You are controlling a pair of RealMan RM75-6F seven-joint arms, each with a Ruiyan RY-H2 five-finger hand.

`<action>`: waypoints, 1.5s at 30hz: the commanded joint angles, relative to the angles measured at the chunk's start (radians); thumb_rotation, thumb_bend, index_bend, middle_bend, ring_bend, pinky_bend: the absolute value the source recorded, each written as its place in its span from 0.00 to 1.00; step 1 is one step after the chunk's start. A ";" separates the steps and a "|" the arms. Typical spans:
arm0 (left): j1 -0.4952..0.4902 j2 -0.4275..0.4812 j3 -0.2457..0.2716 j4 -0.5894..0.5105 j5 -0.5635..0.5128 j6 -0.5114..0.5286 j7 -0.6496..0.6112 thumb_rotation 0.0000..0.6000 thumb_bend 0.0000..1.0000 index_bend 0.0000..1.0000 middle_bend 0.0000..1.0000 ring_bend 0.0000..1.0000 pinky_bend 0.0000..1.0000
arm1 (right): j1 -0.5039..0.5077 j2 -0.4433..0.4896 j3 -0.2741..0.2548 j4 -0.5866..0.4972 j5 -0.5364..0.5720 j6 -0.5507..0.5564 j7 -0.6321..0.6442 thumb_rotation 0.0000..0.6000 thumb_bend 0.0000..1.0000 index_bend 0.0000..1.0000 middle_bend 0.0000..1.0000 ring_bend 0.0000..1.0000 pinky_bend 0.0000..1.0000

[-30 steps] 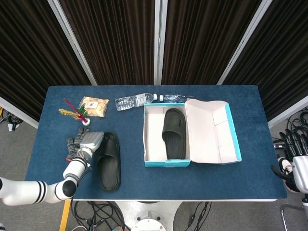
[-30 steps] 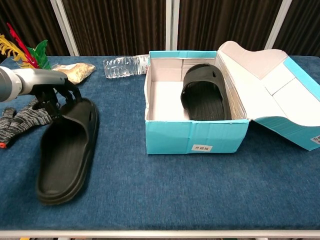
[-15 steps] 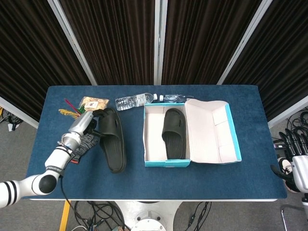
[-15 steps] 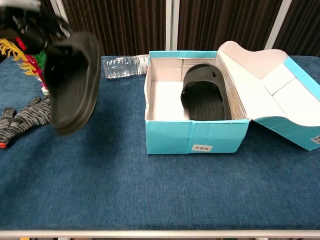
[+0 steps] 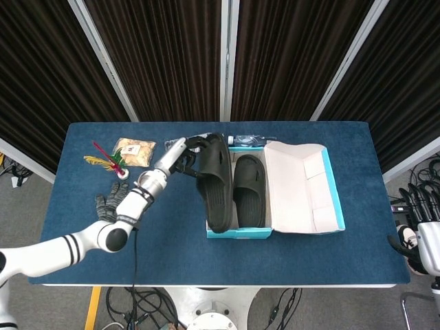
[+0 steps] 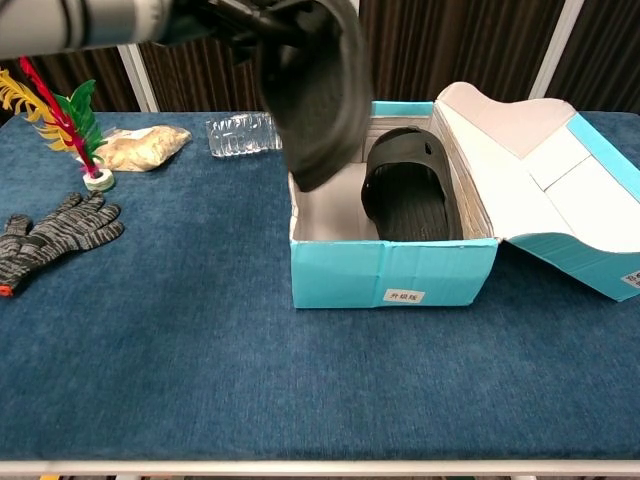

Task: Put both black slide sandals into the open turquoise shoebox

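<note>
In the head view, the second sandal [image 5: 216, 184] is held at its upper end by the left robot hand [image 5: 185, 148], whose fingers are closed on it. It hangs over the left half of the shoebox [image 5: 333, 196], beside the first sandal [image 5: 248, 190] that already lies inside. The free slot is judged to be narrow, so the held sandal should be turned parallel to its mate and kept off the box's left wall before being lowered. The right robot hand [image 5: 416, 206] is seen only at the frame's edge, away from the surface [image 5: 357, 254]; it is open and empty.

In the chest view, the held sandal [image 6: 316, 85] is seen tilted, its lower end above the box's front-left corner. It should be lowered sole-down until supported, and only then released.
</note>
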 commanded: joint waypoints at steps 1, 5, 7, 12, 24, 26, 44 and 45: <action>-0.075 -0.104 -0.008 0.123 0.012 0.003 0.010 1.00 0.00 0.59 0.57 0.79 0.72 | -0.002 0.002 0.000 -0.005 0.004 0.000 -0.006 1.00 0.07 0.00 0.03 0.00 0.03; -0.112 -0.179 -0.006 0.235 0.016 0.015 0.016 1.00 0.00 0.59 0.57 0.79 0.71 | -0.004 0.004 0.001 -0.010 0.011 0.000 -0.009 1.00 0.07 0.00 0.03 0.00 0.03; -0.118 -0.209 -0.003 0.279 0.028 0.027 0.010 1.00 0.00 0.59 0.57 0.79 0.71 | -0.005 0.004 0.002 -0.011 0.016 -0.001 -0.009 1.00 0.07 0.00 0.03 0.00 0.03; -0.118 -0.287 0.019 0.395 0.102 0.070 -0.037 1.00 0.00 0.59 0.57 0.79 0.70 | -0.003 0.007 0.004 -0.020 0.019 -0.006 -0.021 1.00 0.07 0.00 0.03 0.00 0.03; -0.105 -0.426 0.112 0.634 0.331 0.211 -0.220 1.00 0.00 0.59 0.57 0.79 0.69 | 0.000 0.012 0.007 -0.032 0.029 -0.014 -0.038 1.00 0.07 0.00 0.03 0.00 0.03; -0.100 -0.441 0.128 0.660 0.350 0.213 -0.254 1.00 0.00 0.59 0.57 0.79 0.69 | 0.001 0.011 0.008 -0.034 0.029 -0.014 -0.039 1.00 0.07 0.00 0.03 0.00 0.03; -0.093 -0.434 0.141 0.651 0.315 0.072 -0.258 1.00 0.00 0.58 0.57 0.79 0.66 | 0.004 0.010 0.009 -0.039 0.030 -0.019 -0.046 1.00 0.07 0.00 0.03 0.00 0.03; -0.091 -0.433 0.143 0.649 0.311 0.065 -0.250 1.00 0.00 0.58 0.57 0.79 0.66 | 0.004 0.010 0.009 -0.039 0.031 -0.019 -0.047 1.00 0.07 0.00 0.03 0.00 0.03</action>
